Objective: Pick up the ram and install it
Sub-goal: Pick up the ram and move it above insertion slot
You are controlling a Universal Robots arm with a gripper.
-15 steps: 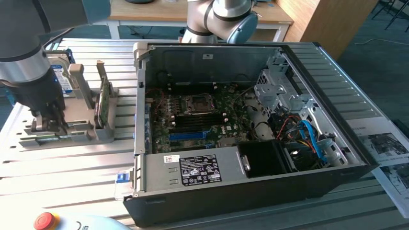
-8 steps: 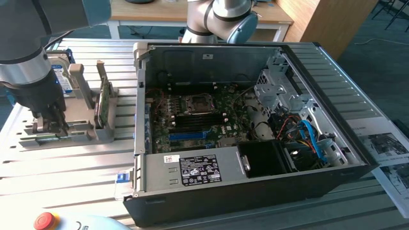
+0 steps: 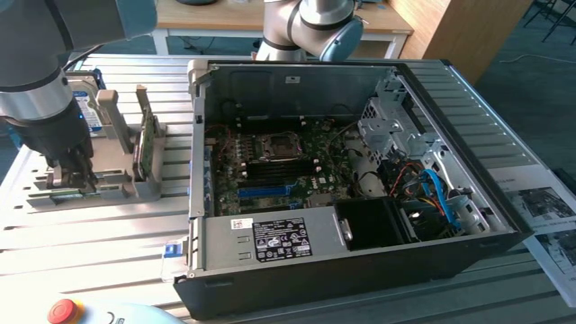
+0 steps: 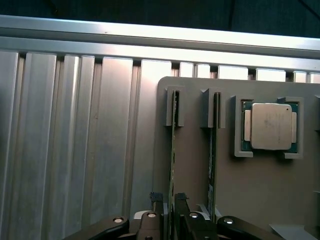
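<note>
Ribbed table [image 4: 75,150], grey holder [image 4: 250,190]: open fingers [image 4: 156,200] straddle one upright ram [image 4: 173,150], second stick [image 4: 214,150] and processor [image 4: 270,126] just beside

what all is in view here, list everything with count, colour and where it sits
computer case: one, black, open, middle of the table
motherboard: one, green, inside the case
holder: one, grey, on the table at the exterior view's left of the case
ram sticks: two, green, standing on edge in the holder's slots
processor chip: one, silver, in a pocket of the holder
hard drive: one, silver with blue label, at the holder, partly behind the arm
table: one, silver, slatted metal
stop button: one, red, at the exterior view's lower left
papers: at least two, printed, exterior view's right of the case
arm: one, grey, over the holder
fingers: two, dark, open, either side of one ram stick
</note>
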